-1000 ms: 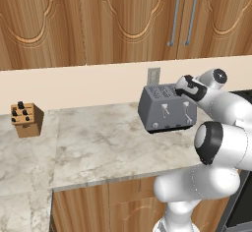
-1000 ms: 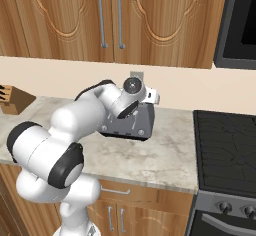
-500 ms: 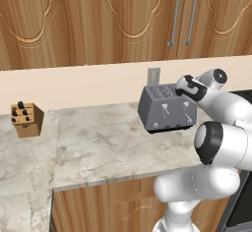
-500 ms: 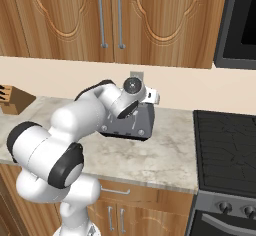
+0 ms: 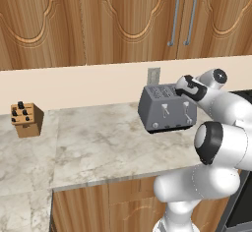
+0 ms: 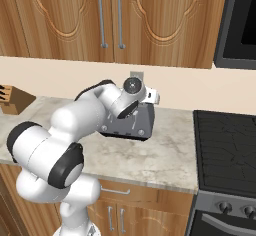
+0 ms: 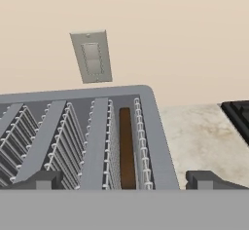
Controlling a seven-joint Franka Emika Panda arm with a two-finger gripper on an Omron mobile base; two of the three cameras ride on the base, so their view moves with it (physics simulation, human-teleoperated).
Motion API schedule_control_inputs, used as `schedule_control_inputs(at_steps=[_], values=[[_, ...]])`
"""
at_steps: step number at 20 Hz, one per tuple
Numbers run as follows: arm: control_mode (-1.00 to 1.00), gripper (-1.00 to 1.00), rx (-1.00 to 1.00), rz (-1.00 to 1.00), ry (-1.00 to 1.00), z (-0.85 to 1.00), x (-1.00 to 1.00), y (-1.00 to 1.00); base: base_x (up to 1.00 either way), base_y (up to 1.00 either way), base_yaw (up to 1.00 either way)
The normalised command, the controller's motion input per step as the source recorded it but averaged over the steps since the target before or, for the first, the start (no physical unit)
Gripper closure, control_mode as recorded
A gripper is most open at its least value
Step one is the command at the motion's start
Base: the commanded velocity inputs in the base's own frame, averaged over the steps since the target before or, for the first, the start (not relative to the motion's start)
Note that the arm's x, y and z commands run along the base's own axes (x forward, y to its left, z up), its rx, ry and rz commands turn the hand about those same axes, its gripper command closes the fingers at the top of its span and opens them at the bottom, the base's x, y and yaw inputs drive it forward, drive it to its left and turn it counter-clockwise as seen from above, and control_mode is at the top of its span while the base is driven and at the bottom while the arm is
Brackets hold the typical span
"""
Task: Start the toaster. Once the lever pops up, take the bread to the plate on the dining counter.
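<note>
wooden cabinets and a beige wall back this kitchen corner, and a pale marbled tabletop (image 5: 98, 142) runs below them. the claw (image 7: 124, 179) hangs just over the top of the toaster (image 5: 166, 108), near its right end. its two dark fingertips (image 7: 44, 179) stand well apart, spread wide with nothing between them. seen from the hand, the bread (image 7: 126, 148) sits down in the slot nearest the toaster's right wall, a thin dark-brown strip between the wire guides. the other slots look empty.

outward from there, the toaster's front shows two pale levers (image 5: 165, 109) and small knobs along its base. a grey wall outlet (image 7: 91, 56) is on the wall behind it. a black stovetop (image 6: 225, 150) lies to the right of the tabletop, and a knife block (image 5: 26, 119) stands well to the left.

the slice looks light and stiff, likely dry and a bit brittle, so a hard squeeze could crack it. only its top edge shows, sunk between the guides, so there is little to grip. i judge the best hold is across its thin faces near the middle of the upper edge, fingers dropping straight down along the slot, then lifting straight up so it does not snag the wires. the toaster itself is heavy enough to stay put under a press on a lever.
</note>
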Motion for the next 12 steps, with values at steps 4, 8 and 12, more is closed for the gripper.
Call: schedule_control_inputs(at_steps=[4, 8, 12], values=[[-1.00, -1.00, 0.00, 0.00, 0.00, 0.00, 0.00, 0.00, 0.00, 0.00, 0.00], [-1.00, -1.00, 0.00, 0.00, 0.00, 0.00, 0.00, 0.00, 0.00, 0.00, 0.00], [-1.00, -1.00, 0.00, 0.00, 0.00, 0.00, 0.00, 0.00, 0.00, 0.00, 0.00]])
